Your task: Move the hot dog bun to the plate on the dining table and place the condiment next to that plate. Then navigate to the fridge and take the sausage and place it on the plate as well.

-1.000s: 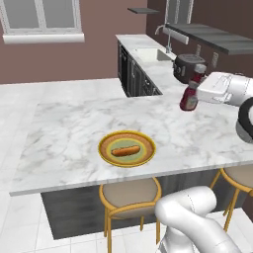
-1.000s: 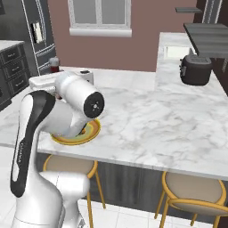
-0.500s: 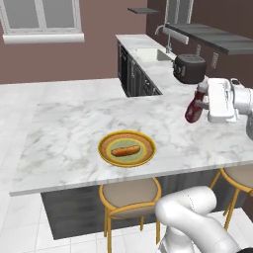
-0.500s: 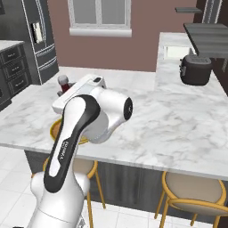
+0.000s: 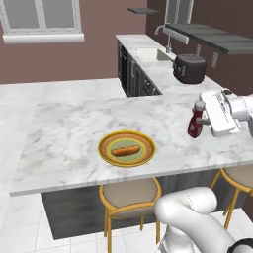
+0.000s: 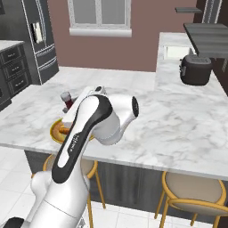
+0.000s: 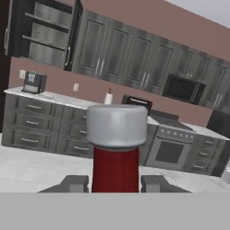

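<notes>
Gripper (image 7: 115, 184): clamped on the ketchup bottle (image 5: 195, 121), one finger on either side of the red body below the white cap; bottle upright in the grasp.
Ketchup bottle, position: carried over the dining table (image 5: 69, 123), toward its right end in the left base view, well apart from the plate (image 5: 127, 148); whether its base touches the marble or hangs just above cannot be told.
Hot dog bun (image 5: 125, 150): lying in the middle of the yellow-olive plate, lengthwise across it, so that part of the task looks done.
Plate: near the front edge of the table, above a stool (image 5: 130, 193).
Fridge (image 6: 39, 41): standing at the far left in the right base view, doors shut, well away from the table.
Toaster (image 5: 188, 68): on the far counter, clear of the work.
Step in hand: bringing the condiment to the plate.
Next move, as judged: shift the bottle leftward to a bare patch of marble just beside the plate rim, lower until it stands flat, then release; keep it upright and off the rim itself.
Left to do: drive to the fridge and fetch the sausage.
</notes>
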### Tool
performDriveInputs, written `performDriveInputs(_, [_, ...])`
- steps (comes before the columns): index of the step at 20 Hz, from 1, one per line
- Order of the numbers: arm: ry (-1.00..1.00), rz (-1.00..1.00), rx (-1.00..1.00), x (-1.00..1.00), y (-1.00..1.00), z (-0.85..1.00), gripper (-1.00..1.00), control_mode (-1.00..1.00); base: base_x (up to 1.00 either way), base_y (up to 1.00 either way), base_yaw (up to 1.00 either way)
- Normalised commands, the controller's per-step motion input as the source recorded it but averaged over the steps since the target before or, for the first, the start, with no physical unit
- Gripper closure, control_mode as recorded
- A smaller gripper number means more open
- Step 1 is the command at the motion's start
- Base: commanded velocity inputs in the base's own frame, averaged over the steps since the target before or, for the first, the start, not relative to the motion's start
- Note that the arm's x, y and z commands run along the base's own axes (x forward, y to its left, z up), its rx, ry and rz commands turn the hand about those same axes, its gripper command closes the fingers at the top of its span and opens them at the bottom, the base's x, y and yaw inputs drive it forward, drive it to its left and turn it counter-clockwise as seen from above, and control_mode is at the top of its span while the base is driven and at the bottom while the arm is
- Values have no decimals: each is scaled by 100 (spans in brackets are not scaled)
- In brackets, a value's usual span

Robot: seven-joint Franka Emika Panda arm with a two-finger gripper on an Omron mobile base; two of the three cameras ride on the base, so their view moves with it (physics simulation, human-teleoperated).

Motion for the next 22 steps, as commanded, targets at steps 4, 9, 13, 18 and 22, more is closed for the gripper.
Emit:
performDriveInputs(4, [0, 7, 0, -8, 0, -45, 100, -100, 0, 0, 0])
performDriveInputs(9, [0, 2, 0, -2, 0, -47, 100, -100, 0, 0, 0])
performDriveInputs(13, [-1, 0, 0, 0, -7, -24, 100, -100, 0, 0, 0])
performDriveInputs(18, [0, 0, 0, 0, -20, -20, 100, -100, 0, 0, 0])
performDriveInputs(22, [0, 0, 0, 0, -19, -31, 100, -100, 0, 0, 0])
